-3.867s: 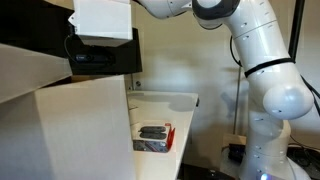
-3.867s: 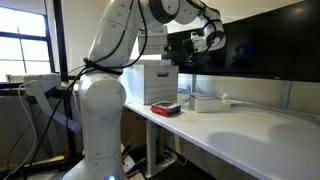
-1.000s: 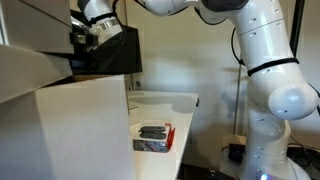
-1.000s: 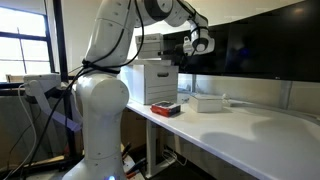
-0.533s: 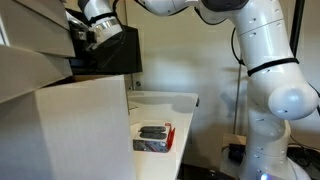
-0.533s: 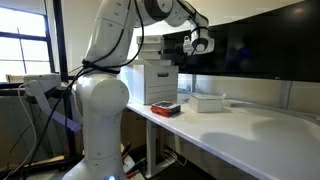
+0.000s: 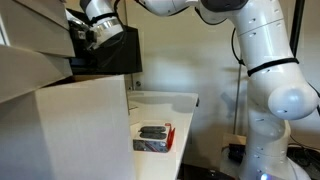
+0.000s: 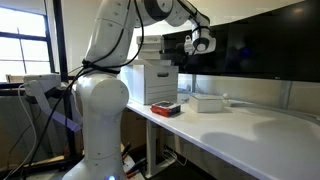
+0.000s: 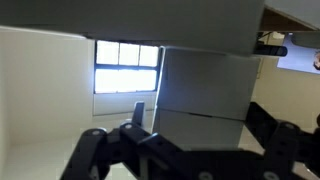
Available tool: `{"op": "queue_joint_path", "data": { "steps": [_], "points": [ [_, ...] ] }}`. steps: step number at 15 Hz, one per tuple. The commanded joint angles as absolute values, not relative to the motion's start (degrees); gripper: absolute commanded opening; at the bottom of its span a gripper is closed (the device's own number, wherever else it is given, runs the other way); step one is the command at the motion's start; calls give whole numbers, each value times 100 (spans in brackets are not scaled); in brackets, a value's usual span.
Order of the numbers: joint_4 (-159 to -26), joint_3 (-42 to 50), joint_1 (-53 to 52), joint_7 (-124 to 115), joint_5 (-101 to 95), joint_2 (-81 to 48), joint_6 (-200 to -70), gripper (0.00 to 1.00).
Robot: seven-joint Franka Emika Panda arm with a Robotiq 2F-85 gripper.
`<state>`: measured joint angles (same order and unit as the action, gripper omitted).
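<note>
The gripper (image 8: 178,44) is up high, level with a small white box (image 8: 150,46), a plain matte carton with square edges. In the wrist view, the gripper (image 9: 188,150) has its dark, jointed fingers (image 9: 92,150) spread wide to either side with nothing between them. It is fully open and holds nothing.

The small white box sits on another small one, on top of a larger white box (image 8: 158,82) of the same smooth cardboard look, and together they make a stack at the near end of the counter (image 8: 250,135). The small box is just beside the gripper's open end and level with it. Whether the fingers touch it cannot be told. In the wrist view, flat pale box faces fill the frame, and a window shows as a bright grid between them.

At the foot of the stack, a shallow red-edged box (image 8: 166,108) lies on the smooth white counter, well below the gripper. In an exterior view the box (image 7: 153,137) has dark shapes printed on its top, too small to make out. Further along the counter is a low, flat white carton (image 8: 207,102), set apart from the red-edged box. A glossy black screen (image 8: 262,45) runs along the wall behind.
</note>
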<state>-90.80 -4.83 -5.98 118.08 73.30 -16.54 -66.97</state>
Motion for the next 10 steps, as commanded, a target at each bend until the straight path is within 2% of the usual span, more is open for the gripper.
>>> {"op": "queue_joint_path", "data": {
  "steps": [1,10],
  "points": [
    [-9011,-425,-456,11683,7573,-1619,-6859,100],
    [-9198,-11,57,11726,7604,-1446,-6782,100]
  ]
}}
